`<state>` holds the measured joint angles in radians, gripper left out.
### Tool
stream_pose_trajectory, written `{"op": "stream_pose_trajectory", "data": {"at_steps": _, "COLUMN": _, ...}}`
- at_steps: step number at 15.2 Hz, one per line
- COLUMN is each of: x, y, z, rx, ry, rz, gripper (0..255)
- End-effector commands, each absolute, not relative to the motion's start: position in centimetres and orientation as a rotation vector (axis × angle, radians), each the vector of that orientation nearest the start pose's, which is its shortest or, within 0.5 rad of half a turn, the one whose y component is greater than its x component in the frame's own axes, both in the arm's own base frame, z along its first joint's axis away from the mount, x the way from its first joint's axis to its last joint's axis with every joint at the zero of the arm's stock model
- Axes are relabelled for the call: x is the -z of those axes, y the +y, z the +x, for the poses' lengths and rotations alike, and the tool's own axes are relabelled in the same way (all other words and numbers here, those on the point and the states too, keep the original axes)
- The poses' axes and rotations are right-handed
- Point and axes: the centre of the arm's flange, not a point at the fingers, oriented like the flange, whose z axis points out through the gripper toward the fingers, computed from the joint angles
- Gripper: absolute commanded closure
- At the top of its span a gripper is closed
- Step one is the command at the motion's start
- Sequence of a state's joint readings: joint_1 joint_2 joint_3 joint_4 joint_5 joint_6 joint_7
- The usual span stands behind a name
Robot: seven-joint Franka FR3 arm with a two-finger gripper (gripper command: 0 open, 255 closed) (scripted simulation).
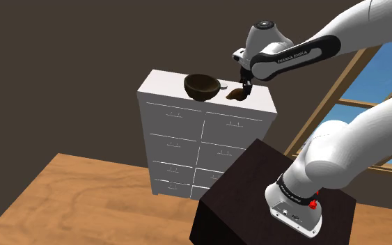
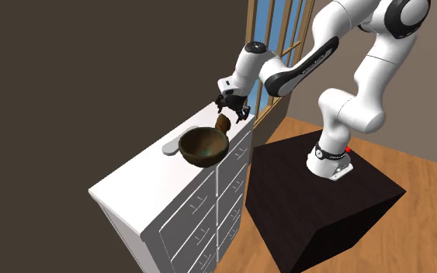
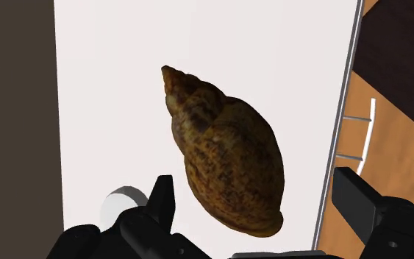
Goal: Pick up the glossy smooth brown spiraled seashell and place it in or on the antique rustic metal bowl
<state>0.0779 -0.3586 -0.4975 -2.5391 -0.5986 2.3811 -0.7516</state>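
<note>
The black claw (image 3: 253, 184) is spread wide around the brown shell (image 3: 227, 158), not pinching it. The shell lies on the white chest of drawers (image 3: 109, 96), and in the shoulder view the dark bowl (image 1: 202, 86) sits near, at its nine o'clock.

The seashell (image 3: 227, 158) is smooth, the bowl (image 1: 202, 86) dull metal, the floor (image 1: 83, 195) wood.

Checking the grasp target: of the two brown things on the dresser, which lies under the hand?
The spiraled seashell, lying between the fingers of the open hand; the round bowl stands apart, farther along the dresser top.
</note>
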Motion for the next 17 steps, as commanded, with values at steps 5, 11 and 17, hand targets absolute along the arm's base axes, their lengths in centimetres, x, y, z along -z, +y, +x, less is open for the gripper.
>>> {"op": "stream_pose_trajectory", "data": {"at_steps": 5, "x": -38.28, "y": -18.93, "z": 40.43, "rx": 0.011, "ry": -1.269, "rz": -3.238, "gripper": 0}}
{"op": "stream_pose_trajectory", "data": {"at_steps": 11, "x": -38.28, "y": -18.93, "z": 40.44, "rx": 0.011, "ry": -1.269, "rz": -3.238, "gripper": 255}}
{"op": "stream_pose_trajectory", "data": {"at_steps": 17, "x": -38.33, "y": -18.92, "z": 40.31, "rx": 0.012, "ry": -1.269, "rz": -3.238, "gripper": 255}}
